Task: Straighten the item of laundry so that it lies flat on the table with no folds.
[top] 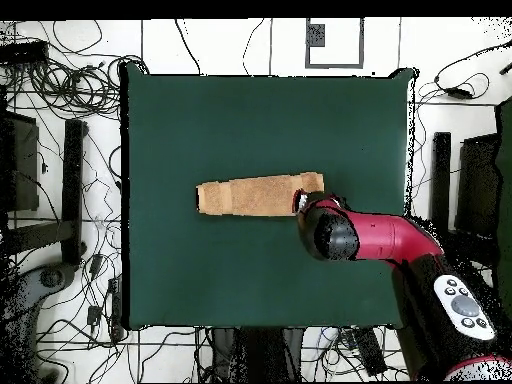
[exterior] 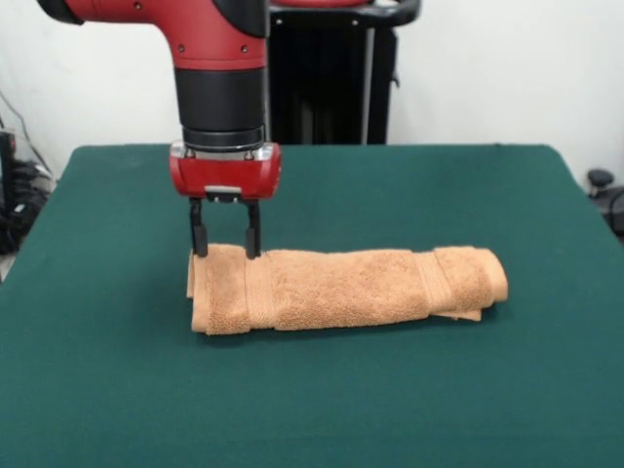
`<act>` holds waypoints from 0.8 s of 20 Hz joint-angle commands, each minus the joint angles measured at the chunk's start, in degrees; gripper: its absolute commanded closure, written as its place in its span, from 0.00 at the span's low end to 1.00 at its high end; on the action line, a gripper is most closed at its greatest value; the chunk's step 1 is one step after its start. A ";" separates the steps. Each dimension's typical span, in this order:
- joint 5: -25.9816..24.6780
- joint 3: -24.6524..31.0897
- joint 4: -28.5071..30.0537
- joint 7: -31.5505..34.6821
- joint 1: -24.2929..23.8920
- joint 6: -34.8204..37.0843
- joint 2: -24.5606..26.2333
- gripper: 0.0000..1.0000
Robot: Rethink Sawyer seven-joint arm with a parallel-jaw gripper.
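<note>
One red and black arm descends vertically, wrist pointing straight down, with the end effector (exterior: pixel 225 239) at the left end of the towel (exterior: pixel 346 289) in the front view. Its two black fingers (exterior: pixel 199 234) stand apart, released, tips above the towel's far edge; nothing is grasped. One orange-tan towel lies folded into a long, narrow bundle near the middle of the green counter (exterior: pixel 312 390), long axis running across it, with woven bands visible near both ends. In the overhead view the arm's wrist covers one end of the towel (top: pixel 255 195).
</note>
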 commanded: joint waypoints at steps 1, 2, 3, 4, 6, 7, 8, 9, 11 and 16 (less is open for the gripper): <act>-0.82 4.46 -3.16 -4.63 -0.31 7.43 4.61 0.00; -0.64 4.44 -3.29 -4.61 -0.33 7.75 4.68 0.00; -0.57 4.31 -3.46 -4.55 -0.31 7.98 4.76 0.00; -0.59 4.15 -3.61 -4.48 -0.28 8.04 4.83 0.00; -0.75 4.07 -3.88 -4.40 -0.40 7.82 5.10 0.00; -0.87 4.10 -3.99 -4.46 -0.47 7.75 5.23 0.00; -0.97 4.15 -3.93 -4.49 -0.59 7.64 5.26 0.00; -1.07 4.19 -3.87 -4.52 -0.70 7.54 5.30 0.00; -1.16 4.26 -4.12 -4.58 -0.72 7.66 5.43 0.00; -1.43 4.51 -4.50 -4.72 -1.18 7.55 6.16 0.00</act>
